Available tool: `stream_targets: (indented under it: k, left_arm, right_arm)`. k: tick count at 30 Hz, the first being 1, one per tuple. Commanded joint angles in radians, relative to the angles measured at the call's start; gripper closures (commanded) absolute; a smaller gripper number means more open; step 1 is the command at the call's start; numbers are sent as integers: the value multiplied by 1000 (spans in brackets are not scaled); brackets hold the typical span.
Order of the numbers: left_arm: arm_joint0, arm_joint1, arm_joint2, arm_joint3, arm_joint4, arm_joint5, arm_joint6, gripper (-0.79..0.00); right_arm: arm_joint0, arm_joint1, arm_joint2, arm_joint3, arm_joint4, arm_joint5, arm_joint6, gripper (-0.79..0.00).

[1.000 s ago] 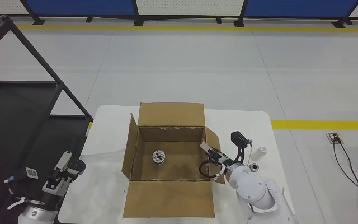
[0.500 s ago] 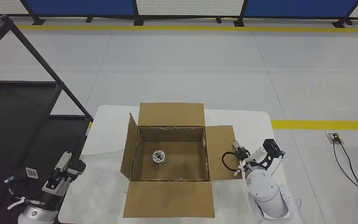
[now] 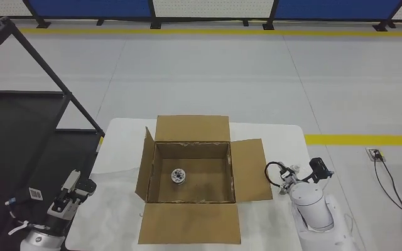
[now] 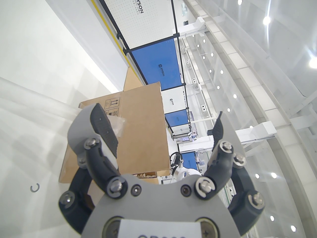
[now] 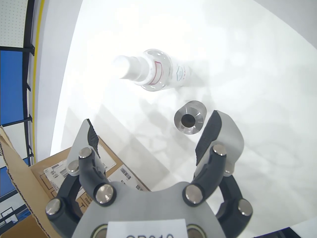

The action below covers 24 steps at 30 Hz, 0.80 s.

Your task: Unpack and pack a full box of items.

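- Box (image 3: 188, 223): flaps open, at the counter's (image 3: 125, 144) centre; one small round item (image 3: 179, 175) lies inside, toward 9 o'clock.
- Right hand (image 5: 152, 121): released, empty, at the box's 3 o'clock, above a metal cylinder (image 5: 190, 120) set on end just beside a clear bottle (image 5: 153, 71).
- Left hand (image 4: 158, 115): released, empty, at the box's 9 o'clock.

Bright overhead light, faint soft shadows

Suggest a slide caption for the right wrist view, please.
Open right end effector over spray bottle and metal cylinder.
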Motion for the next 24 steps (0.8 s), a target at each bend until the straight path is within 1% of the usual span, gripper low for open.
stream_targets:
  k: [1,9,10,11,13,14,17,19,21,24]
  left_arm:
    - [0,0,0,0,0,0,0,-785]
    - [0,0,0,0,0,0,0,-785]
    - [0,0,0,0,0,0,0,-785]
    - [0,0,0,0,0,0,0,-785]
    - [0,0,0,0,0,0,0,-785]
    - [0,0,0,0,0,0,0,-785]
    - [0,0,0,0,0,0,0,-785]
    - [0,0,0,0,0,0,0,-785]
    - [0,0,0,0,0,0,0,-785]
    - [0,0,0,0,0,0,0,-785]
  right_arm:
    - [0,0,-1,1,0,1,-2,-785]
    - [0,0,-1,1,0,1,-2,-785]
    - [-3,0,-2,1,-3,-6,-7,-785]
    - [-14,1,-7,2,-10,-37,-18,-785]
    - [-25,7,-13,7,-36,-71,2,-785]
    - [-27,13,-23,12,-76,-97,36,-785]
    - [-25,32,-16,1,-173,-112,136,-785]
    - [-33,44,-11,-17,-229,-149,205,-785]
    - [-42,58,-17,-26,-328,-196,265,-785]
    - [-33,72,-23,-22,-437,-237,373,-785]
